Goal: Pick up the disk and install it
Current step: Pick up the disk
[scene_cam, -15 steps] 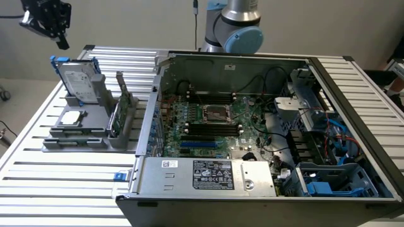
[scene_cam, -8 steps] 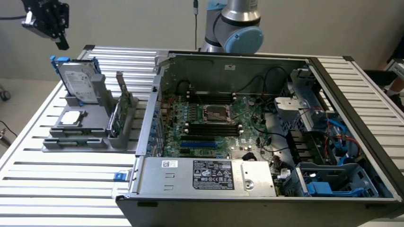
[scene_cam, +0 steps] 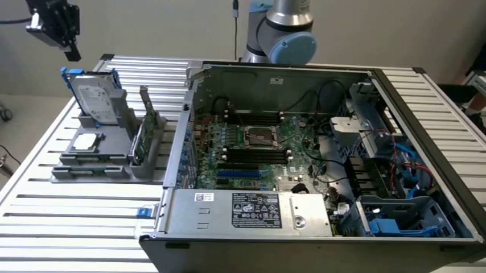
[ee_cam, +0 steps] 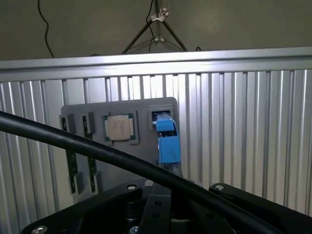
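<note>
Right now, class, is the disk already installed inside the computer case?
No, the disk stands upright in the grey holder beside the computer case, not inside it.

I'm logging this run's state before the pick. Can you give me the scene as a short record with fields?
disk: flat silver-grey metal hard drive in a blue plastic carrier, standing on edge in the grey plastic holder, not yet picked up
gripper: black gripper in the air above the disk, apart from it
also in holder: small square silver chip lying flat; thin green circuit card upright
case: open grey computer case, green motherboard exposed, at the exterior view's right of the holder
surface: ribbed silver metal table
</note>
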`<state>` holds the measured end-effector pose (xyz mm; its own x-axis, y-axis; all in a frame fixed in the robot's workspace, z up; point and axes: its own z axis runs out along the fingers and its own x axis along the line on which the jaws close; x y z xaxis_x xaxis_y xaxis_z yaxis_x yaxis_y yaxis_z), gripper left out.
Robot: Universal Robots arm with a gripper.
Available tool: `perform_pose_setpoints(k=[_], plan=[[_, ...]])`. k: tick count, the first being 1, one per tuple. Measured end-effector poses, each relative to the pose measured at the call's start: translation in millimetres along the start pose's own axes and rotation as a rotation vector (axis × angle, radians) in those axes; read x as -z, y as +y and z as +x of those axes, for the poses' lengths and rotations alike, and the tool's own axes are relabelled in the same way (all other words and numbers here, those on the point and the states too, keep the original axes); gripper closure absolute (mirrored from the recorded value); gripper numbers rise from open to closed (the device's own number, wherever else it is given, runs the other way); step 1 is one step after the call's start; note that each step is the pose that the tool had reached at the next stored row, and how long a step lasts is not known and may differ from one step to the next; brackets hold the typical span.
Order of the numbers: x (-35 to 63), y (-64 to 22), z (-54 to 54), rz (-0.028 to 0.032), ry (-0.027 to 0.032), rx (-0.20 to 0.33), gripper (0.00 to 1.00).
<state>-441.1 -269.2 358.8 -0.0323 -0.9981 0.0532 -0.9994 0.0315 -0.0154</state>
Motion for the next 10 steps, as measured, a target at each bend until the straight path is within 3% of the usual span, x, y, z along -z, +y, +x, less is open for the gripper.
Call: perform_pose_setpoints(k=[3, 4, 10], plan=[[0.0, 1.4, -0.6, 0.0004, 0.0242, 0.026, 0.89], [0.0, 1.6, -0.5, 0.0003, 0.0269, 0.030, 0.89], [0.0, 1.8, -0.5, 0.0004, 0.0270, 0.032, 0.89]])
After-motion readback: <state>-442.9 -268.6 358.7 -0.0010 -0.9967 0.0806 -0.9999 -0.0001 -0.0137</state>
